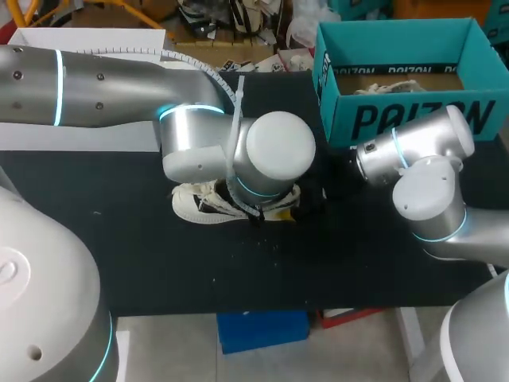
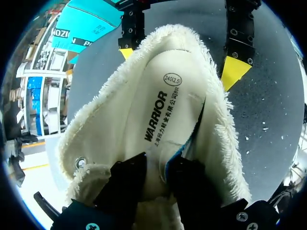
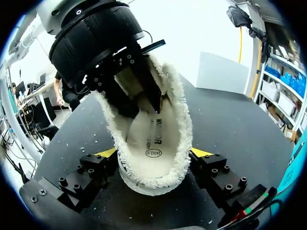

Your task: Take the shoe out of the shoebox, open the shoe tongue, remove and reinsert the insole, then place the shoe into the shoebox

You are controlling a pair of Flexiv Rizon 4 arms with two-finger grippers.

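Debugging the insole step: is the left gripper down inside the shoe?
Yes, the right wrist view shows the left gripper reaching into the shoe through its fleece opening, its fingers still apart over the insole.

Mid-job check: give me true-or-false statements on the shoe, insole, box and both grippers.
1. The shoe lies on the table, outside the shoebox. True.
2. The left gripper reaches into the shoe. True.
3. The insole lies on the table beside the shoe. False: it is inside the shoe.
4. The shoebox has its lid on. False: its top is open.
5. The right gripper hangs over the shoebox. False: it is at one end of the shoe.
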